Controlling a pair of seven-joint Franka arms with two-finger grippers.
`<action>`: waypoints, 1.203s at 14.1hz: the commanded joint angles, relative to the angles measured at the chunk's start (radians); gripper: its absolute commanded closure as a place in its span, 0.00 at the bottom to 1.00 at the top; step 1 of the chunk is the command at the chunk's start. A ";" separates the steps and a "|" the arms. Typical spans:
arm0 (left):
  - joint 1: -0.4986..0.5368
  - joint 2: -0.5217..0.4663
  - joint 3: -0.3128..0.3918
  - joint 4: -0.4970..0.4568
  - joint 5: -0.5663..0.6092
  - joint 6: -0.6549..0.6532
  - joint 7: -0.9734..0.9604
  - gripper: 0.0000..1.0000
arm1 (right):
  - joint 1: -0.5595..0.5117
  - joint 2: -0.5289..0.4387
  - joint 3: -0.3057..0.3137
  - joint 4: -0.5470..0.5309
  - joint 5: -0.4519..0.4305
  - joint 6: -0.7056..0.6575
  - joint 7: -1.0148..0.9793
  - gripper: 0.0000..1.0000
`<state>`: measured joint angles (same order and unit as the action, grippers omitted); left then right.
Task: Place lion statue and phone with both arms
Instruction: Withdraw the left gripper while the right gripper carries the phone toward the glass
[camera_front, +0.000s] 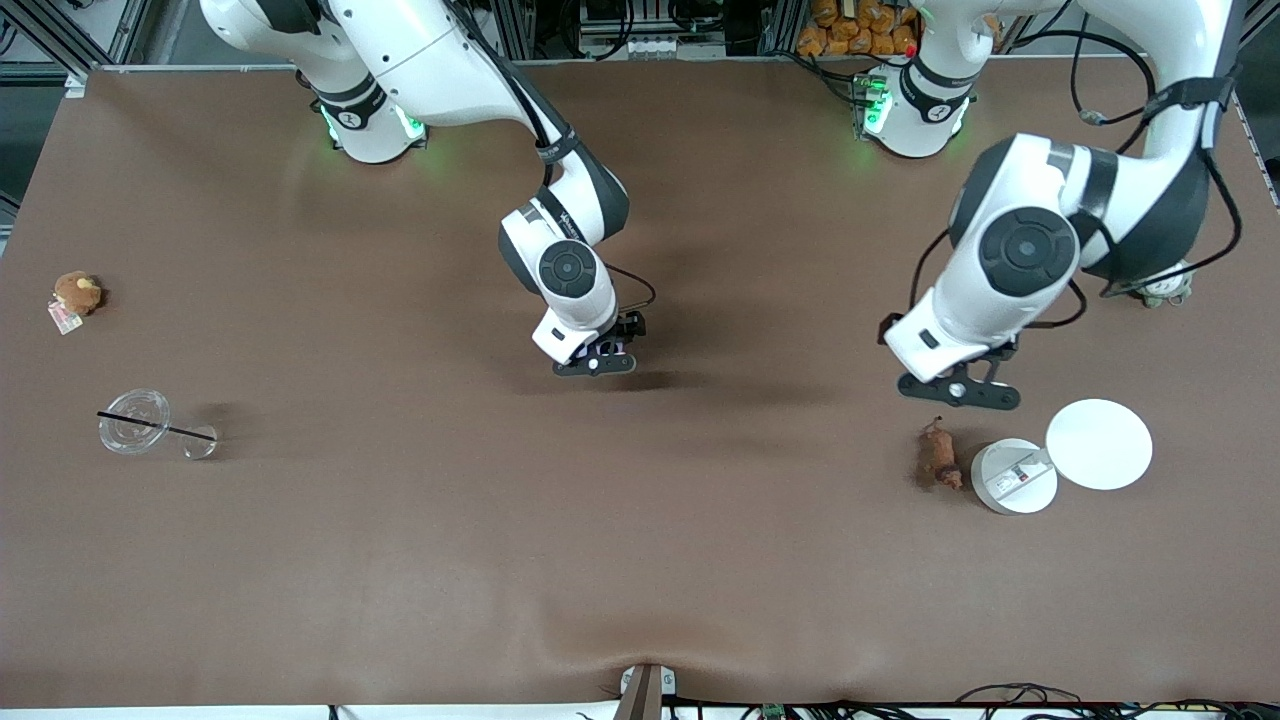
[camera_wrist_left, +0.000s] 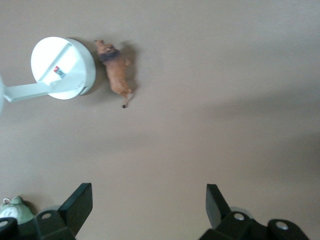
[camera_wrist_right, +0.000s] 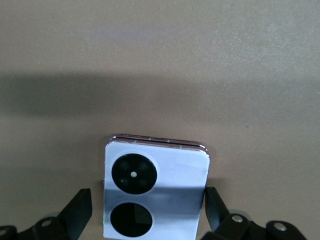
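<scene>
The phone (camera_wrist_right: 165, 170), pale lilac-white with two black camera circles, sits between the fingers of my right gripper (camera_wrist_right: 147, 195), low over the middle of the table (camera_front: 640, 520). One finger touches its edge and the other stands a small gap off, so the gripper is open. A sliver of the phone (camera_front: 606, 347) shows in the front view under my right gripper (camera_front: 597, 362). The lion statue (camera_front: 938, 455) lies on the table beside a small white disc (camera_front: 1014, 476). My left gripper (camera_front: 958, 392) hangs open and empty above the table near the lion (camera_wrist_left: 116, 75).
A larger white disc (camera_front: 1098, 444) touches the small one (camera_wrist_left: 63, 67). A grey-green plush (camera_front: 1165, 288) sits under the left arm. At the right arm's end lie a brown plush (camera_front: 76, 292) with a tag and a clear cup (camera_front: 133, 421) with a black straw.
</scene>
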<state>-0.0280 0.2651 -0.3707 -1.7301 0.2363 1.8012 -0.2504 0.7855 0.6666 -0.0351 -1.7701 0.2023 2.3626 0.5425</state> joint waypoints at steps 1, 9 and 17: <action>0.000 0.003 -0.036 -0.009 -0.015 -0.008 -0.032 0.00 | 0.018 0.014 -0.009 -0.015 0.017 0.041 0.010 0.00; -0.009 0.014 -0.039 0.130 -0.015 -0.103 -0.012 0.00 | 0.011 0.005 -0.014 0.010 0.006 -0.020 0.016 1.00; 0.124 -0.038 -0.034 0.354 -0.109 -0.249 -0.010 0.00 | -0.026 -0.047 -0.245 0.199 0.006 -0.318 0.034 1.00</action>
<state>0.0469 0.2544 -0.3994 -1.3995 0.1553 1.5803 -0.2699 0.7796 0.6444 -0.2194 -1.5763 0.2017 2.0554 0.5774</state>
